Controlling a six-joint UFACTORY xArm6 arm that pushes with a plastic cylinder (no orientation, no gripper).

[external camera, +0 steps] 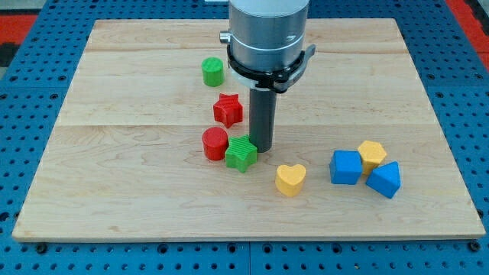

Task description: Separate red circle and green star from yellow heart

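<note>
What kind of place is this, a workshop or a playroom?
Probably a robot test bench: a wooden board lies on a blue perforated base, and my tip stands beside the green star.

Silver cylindrical housing (pixel 267 30), black collar, dark rod

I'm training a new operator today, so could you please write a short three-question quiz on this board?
1. True or false: my tip touches the yellow heart.
2. Which block sits beside the green star on the view's left? A red circle B green circle C red star
3. How many blue blocks are there?
Key: 1 false; 2 A; 3 two.
</note>
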